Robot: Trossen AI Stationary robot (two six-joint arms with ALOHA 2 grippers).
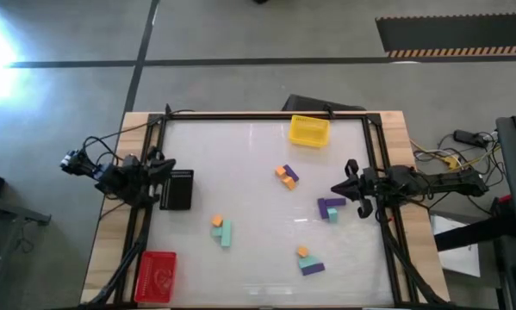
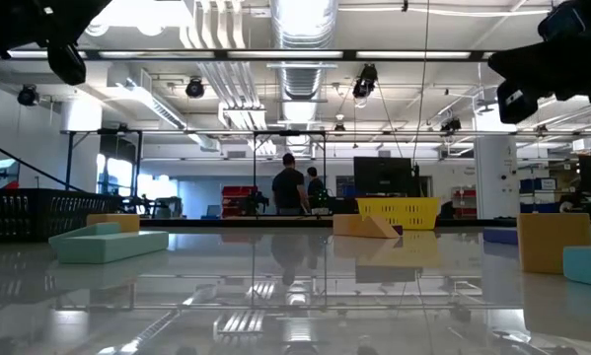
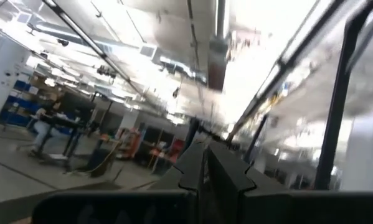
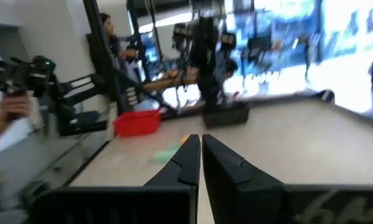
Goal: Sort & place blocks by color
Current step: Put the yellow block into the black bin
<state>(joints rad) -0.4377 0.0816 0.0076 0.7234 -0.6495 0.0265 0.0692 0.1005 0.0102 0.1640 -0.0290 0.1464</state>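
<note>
The blocks lie in several small clusters on the white table: two orange and one purple, two purple and one teal, one orange and two teal, and an orange, teal and purple group [image 1: 308, 261]. My right gripper [image 1: 335, 189] is shut and hovers level at the table's right side, just right of the purple and teal cluster, touching nothing. My left gripper [image 1: 160, 169] is shut at the table's left edge beside the black tray [image 1: 177, 189]; its wrist view looks up at the ceiling.
A yellow tray [image 1: 309, 131] sits at the far edge, a red tray [image 1: 156, 275] at the near left corner. A black frame [image 1: 266, 115] runs around the table. Cables lie off the right side [image 1: 447, 159]. People [image 2: 290, 187] stand in the room far behind.
</note>
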